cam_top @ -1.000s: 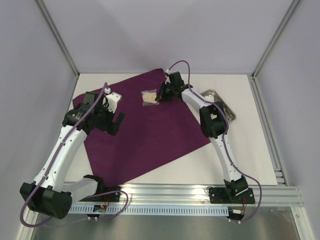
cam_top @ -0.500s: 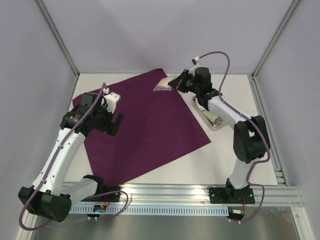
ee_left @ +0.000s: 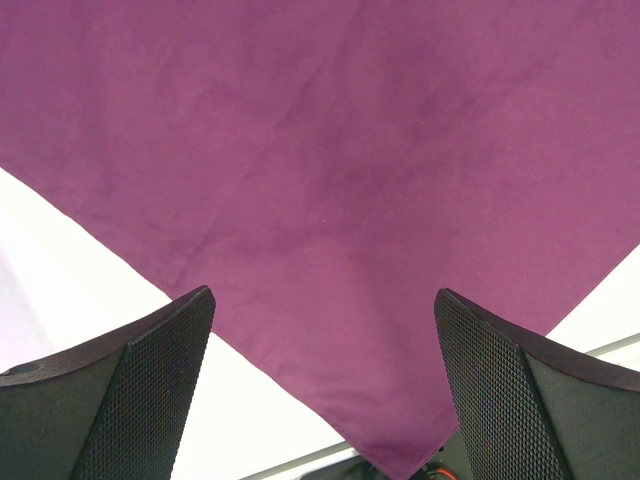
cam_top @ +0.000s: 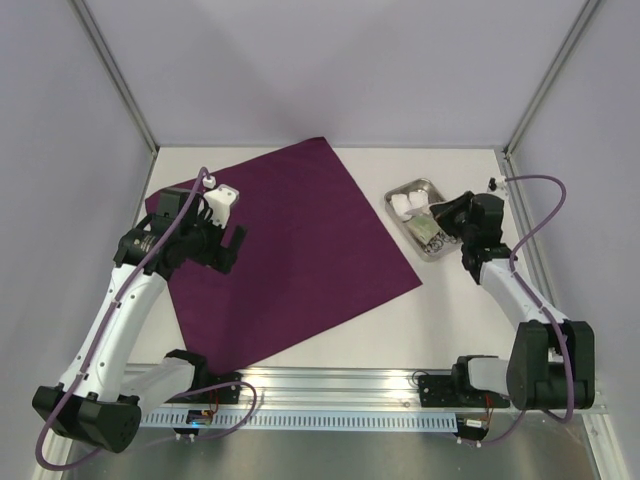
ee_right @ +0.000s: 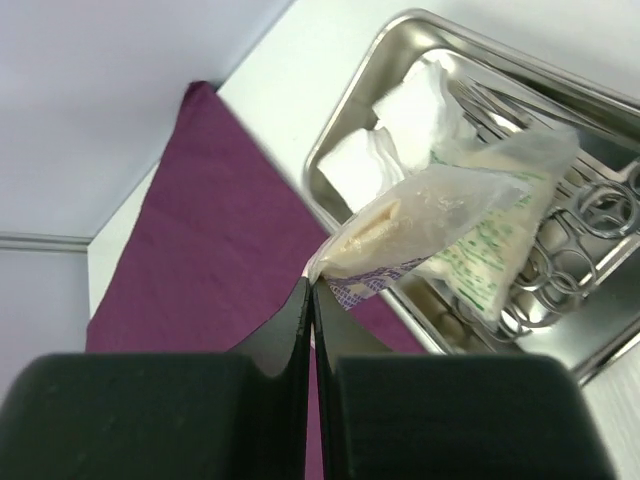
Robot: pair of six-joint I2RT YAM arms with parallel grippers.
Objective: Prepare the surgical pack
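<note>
The deep-purple cloth lies flat across the table's middle; it also fills the left wrist view. The steel tray sits right of it and holds white gauze pads, scissor-like instruments and a clear packet. My right gripper is shut on the corner of a second clear packet, held just above the tray. My left gripper is open and empty above the cloth's left part; its fingers frame the cloth's near corner.
White table shows around the cloth. Grey walls with metal posts enclose the back and sides. An aluminium rail with the arm bases runs along the near edge.
My right gripper carried the clear packet from the cloth's far part, rightwards past the cloth's back corner, to over the tray. The left arm has barely moved.
</note>
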